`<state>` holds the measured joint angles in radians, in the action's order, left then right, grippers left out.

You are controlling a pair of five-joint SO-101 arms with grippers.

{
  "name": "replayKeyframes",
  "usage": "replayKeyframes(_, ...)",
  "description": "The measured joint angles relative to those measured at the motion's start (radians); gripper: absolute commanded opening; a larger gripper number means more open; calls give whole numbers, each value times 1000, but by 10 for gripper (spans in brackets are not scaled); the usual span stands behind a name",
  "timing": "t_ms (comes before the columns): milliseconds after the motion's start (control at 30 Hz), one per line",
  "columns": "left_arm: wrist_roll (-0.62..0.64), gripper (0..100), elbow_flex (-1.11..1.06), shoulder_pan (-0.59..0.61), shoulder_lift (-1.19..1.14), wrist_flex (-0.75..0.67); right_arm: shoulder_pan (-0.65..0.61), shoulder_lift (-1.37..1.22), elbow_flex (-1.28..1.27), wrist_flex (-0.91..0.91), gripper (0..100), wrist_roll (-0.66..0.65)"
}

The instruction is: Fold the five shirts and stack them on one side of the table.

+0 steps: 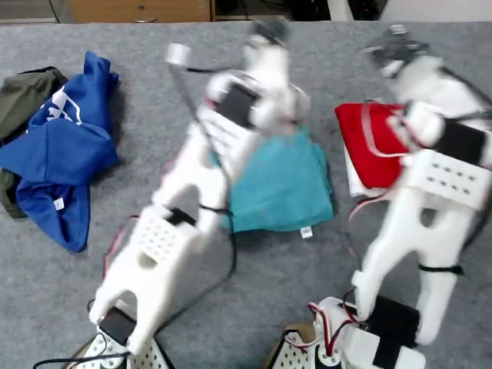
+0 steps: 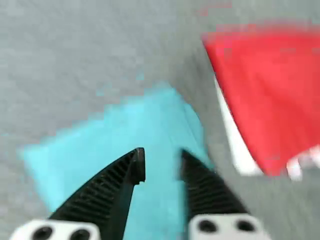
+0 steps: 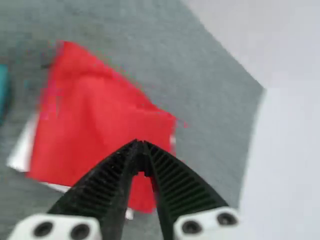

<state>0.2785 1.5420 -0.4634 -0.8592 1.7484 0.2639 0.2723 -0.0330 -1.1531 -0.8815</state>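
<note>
Bearing white label (image 1: pixel 306 232), teal shirt (image 1: pixel 284 188), print unreadable

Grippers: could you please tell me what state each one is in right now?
Left gripper: open, holding nothing.
Right gripper: shut, holding nothing.

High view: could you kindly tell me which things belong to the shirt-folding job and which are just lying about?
Job: teal shirt, red shirt, white shirt under it, blue shirt, olive shirt.
Lying about: wooden cabinet beyond the table.
</note>
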Motion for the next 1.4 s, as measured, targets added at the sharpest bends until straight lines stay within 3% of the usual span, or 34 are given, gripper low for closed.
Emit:
replayKeyframes(200,-3,18,-103,252,0,2,-221,-81,-12,-164,4,58)
replayKeyframes(467,-11,18,-437,183,-6,-5,-241,-290,-72,-285,3,138)
replayKeyframes(667,-12,18,-502,229,-127,-138,-238,-290,-316,-176,2,146)
replayKeyframes(867,-9,18,-476,252,-224,-184,-213,-299,-532,114,2,152)
replayKeyframes(967,-9,18,-407,252,-244,-169,-160,-301,-535,163,2,152)
replayKeyframes(1233,-84,18,-130,244,-250,-15,-152,-164,-485,23,3,152)
replayKeyframes(1400,-132,18,-95,245,-250,0,-186,43,-485,-74,5,152)
